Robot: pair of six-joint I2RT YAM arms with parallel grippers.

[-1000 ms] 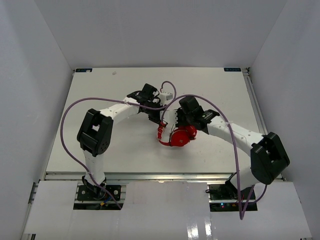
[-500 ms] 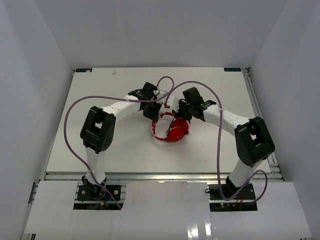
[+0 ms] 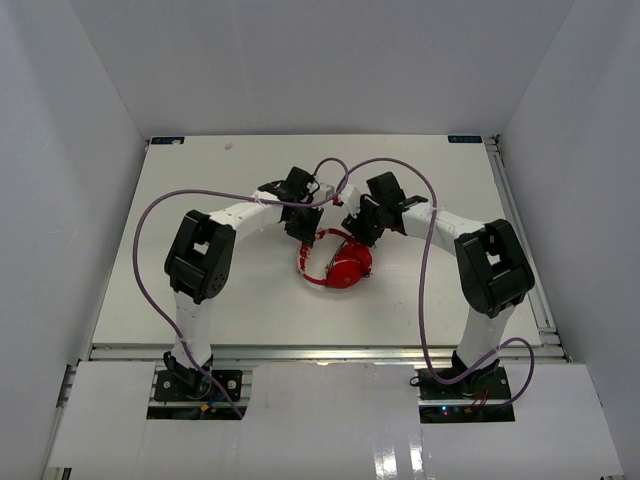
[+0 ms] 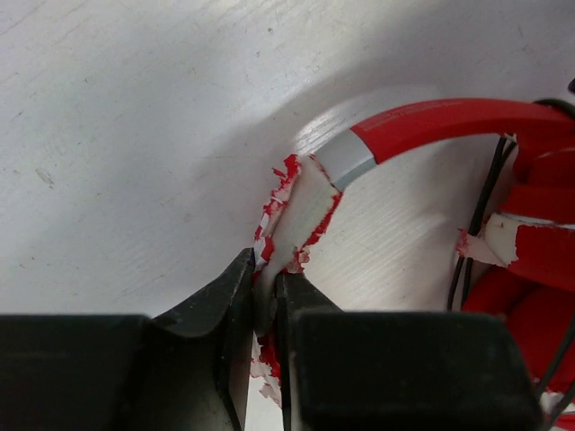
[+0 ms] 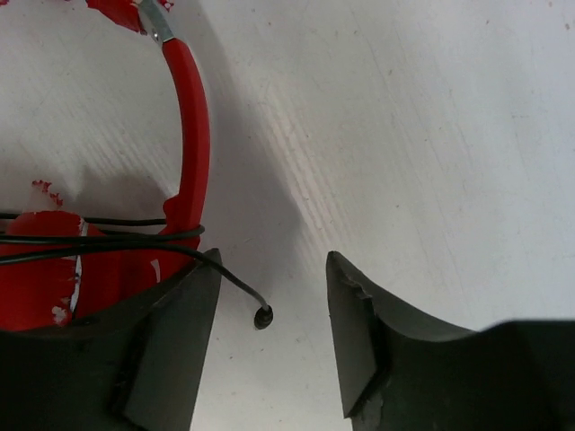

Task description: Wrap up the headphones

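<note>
The red headphones (image 3: 338, 265) lie on the white table at mid-table, earcups folded together. Their thin black cord (image 5: 108, 238) is wound around the earcups and the foot of the headband (image 5: 190, 135). The cord's plug end (image 5: 262, 316) rests loose on the table between the spread fingers of my right gripper (image 5: 272, 269), which is open and touches nothing. My left gripper (image 4: 267, 269) is shut on the headband's peeling white-and-red padding (image 4: 301, 211). From above, the left gripper (image 3: 308, 232) and right gripper (image 3: 352, 228) sit just behind the headphones.
Thick purple robot cables (image 3: 150, 220) loop above both arms and cross between the wrists. The white table (image 3: 200, 300) is boxed in by white walls on three sides. Flakes of red padding (image 4: 269, 382) lie under the left jaws.
My right gripper has opened and let go of the cord, leaving the plug on the table. The right arm folded in, and the headphones shifted slightly left. The left gripper stayed on the headband.
</note>
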